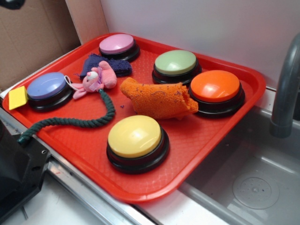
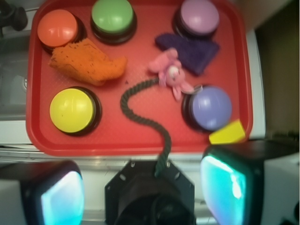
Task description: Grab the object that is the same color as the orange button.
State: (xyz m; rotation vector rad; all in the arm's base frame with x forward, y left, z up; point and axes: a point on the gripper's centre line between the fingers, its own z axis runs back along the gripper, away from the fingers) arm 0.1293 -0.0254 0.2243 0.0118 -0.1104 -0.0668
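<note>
The orange knitted cloth (image 1: 157, 99) (image 2: 86, 63) lies crumpled on the red tray (image 1: 197, 136) (image 2: 140, 136), its one end touching the orange button (image 1: 215, 86) (image 2: 57, 28). That button has a glossy orange dome on a black base and sits at the tray's right edge in the exterior view. In the wrist view my gripper (image 2: 143, 187) hangs high above the tray's near edge, well back from the cloth. Its two fingers (image 2: 63, 197) with cyan pads stand wide apart, open, with nothing between them.
Also on the tray are a yellow button (image 1: 136, 137), a green button (image 1: 176, 62), a pink button (image 1: 117, 43), a blue-violet button (image 1: 47, 86), a dark blue cloth (image 1: 119, 68), a pink plush toy (image 1: 96, 80) and a green rope (image 1: 70, 123). A yellow block (image 1: 18, 97) sits at the tray's left corner. A sink (image 1: 253, 183) and faucet (image 1: 286, 89) lie right.
</note>
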